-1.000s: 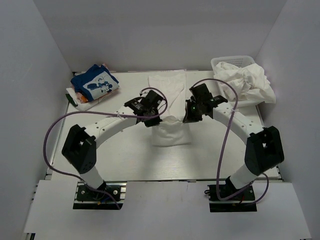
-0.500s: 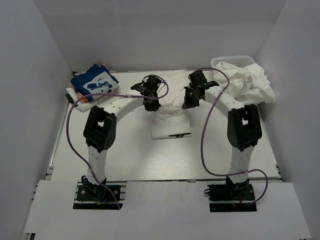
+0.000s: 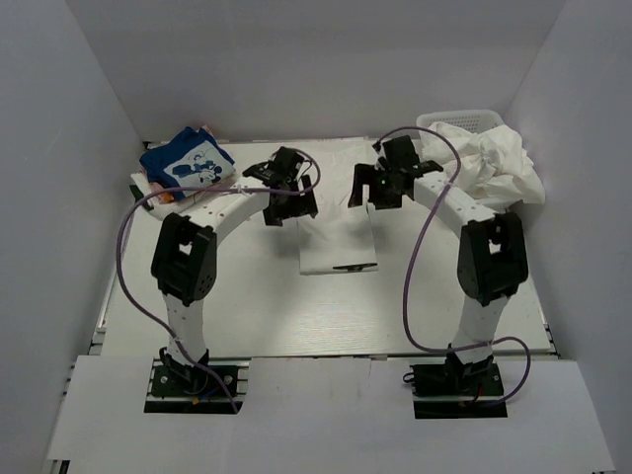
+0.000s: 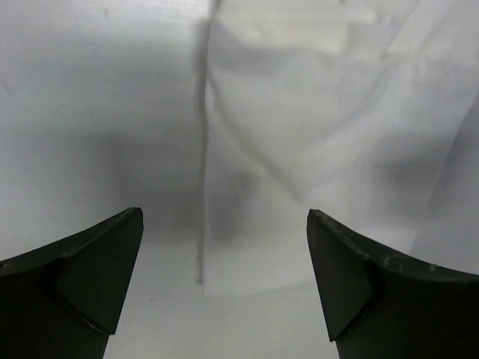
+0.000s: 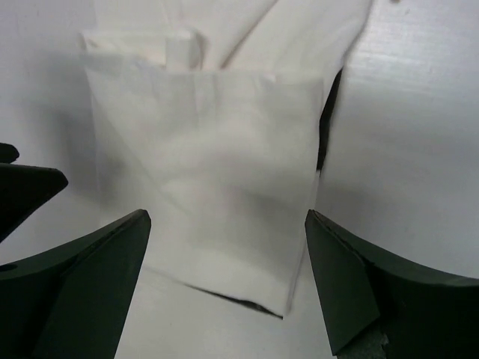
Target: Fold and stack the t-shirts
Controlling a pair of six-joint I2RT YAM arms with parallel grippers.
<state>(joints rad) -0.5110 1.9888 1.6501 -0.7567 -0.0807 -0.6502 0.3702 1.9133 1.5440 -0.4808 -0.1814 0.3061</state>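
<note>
A white t-shirt point(image 3: 338, 245) lies folded flat in the middle of the table, its near hem towards the arm bases. My left gripper point(image 3: 291, 209) hovers open over its far left edge, and the left wrist view shows that cloth edge point(image 4: 299, 149) past empty fingers point(image 4: 90, 277). My right gripper point(image 3: 373, 196) hangs open above the far right part; in the right wrist view the folded t-shirt point(image 5: 209, 172) lies beyond my gripper point(image 5: 224, 250), which holds nothing. A folded blue t-shirt point(image 3: 188, 163) with a white graphic rests at the back left.
A white mesh basket point(image 3: 464, 120) at the back right holds a heap of crumpled white t-shirts point(image 3: 494, 163) spilling over its rim. The blue t-shirt sits on a small pile point(image 3: 158, 193). White walls enclose the table on three sides.
Both grippers carried the shirt's near end back over itself, then opened and let go. The shirt now lies flat, and both arms have reached further back.
</note>
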